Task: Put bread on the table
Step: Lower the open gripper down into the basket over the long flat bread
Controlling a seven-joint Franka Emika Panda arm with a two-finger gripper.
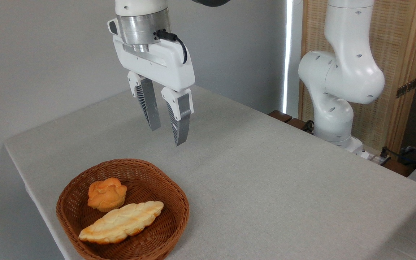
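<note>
The bread, a long pale golden braided loaf with browner edges, lies inside a brown wicker basket at the front left of the table. My gripper hangs in the air above and behind the basket, well clear of the loaf. It is open, fingers pointing down, with nothing between them.
A small round orange knotted bun sits in the basket just behind the loaf. The arm's white base stands at the table's far right edge. A grey wall runs behind, and a wooden screen stands at the right.
</note>
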